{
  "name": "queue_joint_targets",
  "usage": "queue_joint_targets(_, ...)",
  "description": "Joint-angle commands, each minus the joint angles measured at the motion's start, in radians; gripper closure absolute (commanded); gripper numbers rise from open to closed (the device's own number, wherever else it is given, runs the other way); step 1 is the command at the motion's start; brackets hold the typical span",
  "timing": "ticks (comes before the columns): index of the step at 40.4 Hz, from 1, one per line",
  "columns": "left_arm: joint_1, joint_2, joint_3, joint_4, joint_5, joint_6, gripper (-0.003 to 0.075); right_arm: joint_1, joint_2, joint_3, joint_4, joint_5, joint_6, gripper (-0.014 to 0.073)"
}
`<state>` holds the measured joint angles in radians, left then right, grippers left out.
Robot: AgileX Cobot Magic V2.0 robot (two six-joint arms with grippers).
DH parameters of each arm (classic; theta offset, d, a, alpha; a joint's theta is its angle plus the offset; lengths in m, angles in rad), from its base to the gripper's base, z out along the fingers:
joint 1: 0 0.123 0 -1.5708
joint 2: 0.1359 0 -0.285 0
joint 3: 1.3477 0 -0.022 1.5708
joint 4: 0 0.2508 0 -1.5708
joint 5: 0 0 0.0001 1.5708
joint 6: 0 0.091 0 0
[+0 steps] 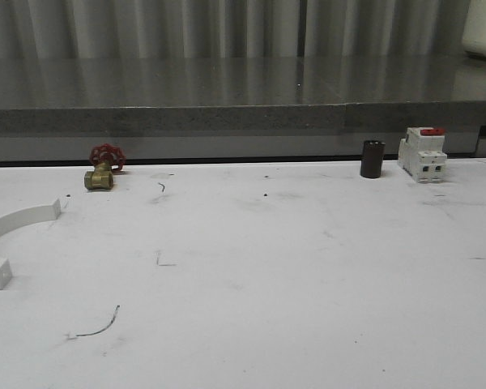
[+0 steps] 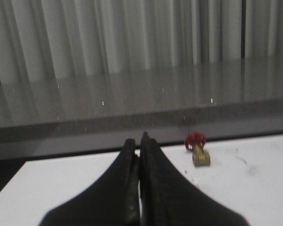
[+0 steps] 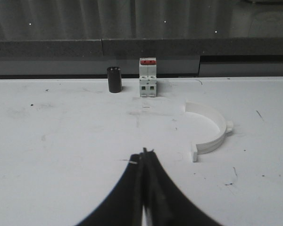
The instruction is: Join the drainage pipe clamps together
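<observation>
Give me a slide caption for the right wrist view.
Shut right gripper faces a white plastic half-ring clamp, black cylinder and white-and-red circuit breaker.

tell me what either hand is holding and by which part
Nothing. The left hand and right hand are both shut on air; both clamp halves lie untouched on the table.

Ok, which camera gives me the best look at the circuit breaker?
The right wrist view: the circuit breaker sits near mid-frame, facing the camera, red top and white body clear, beside the dark cylinder. The front view shows it too, at the table's far right, angled.
</observation>
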<state>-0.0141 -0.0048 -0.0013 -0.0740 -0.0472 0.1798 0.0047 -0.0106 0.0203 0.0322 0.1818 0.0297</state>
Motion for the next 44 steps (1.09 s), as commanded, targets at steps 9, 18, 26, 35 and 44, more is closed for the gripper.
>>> queue_joint_targets(9, -0.007, 0.08, -0.289, -0.001, 0.037, -0.024, 0.0741, -0.006, 0.028, -0.32, 0.002, 0.076, -0.007, 0.0654)
queue_joint_targets(18, -0.007, 0.352, -0.428, 0.002, 0.148, -0.016, 0.0741, -0.006, 0.259, -0.497, 0.014, 0.162, -0.007, 0.0654)
queue_joint_targets(26, -0.007, 0.431, -0.44, 0.002, 0.129, -0.016, 0.074, -0.006, 0.336, -0.512, 0.014, 0.154, -0.007, 0.0646)
queue_joint_targets(35, -0.007, 0.431, -0.44, 0.002, 0.137, -0.016, 0.0432, -0.006, 0.336, -0.512, 0.001, 0.155, -0.007, 0.0321)
queue_joint_targets(44, -0.007, 0.431, -0.44, -0.004, 0.137, -0.016, 0.0029, -0.006, 0.336, -0.512, -0.008, 0.159, -0.007, -0.0068)
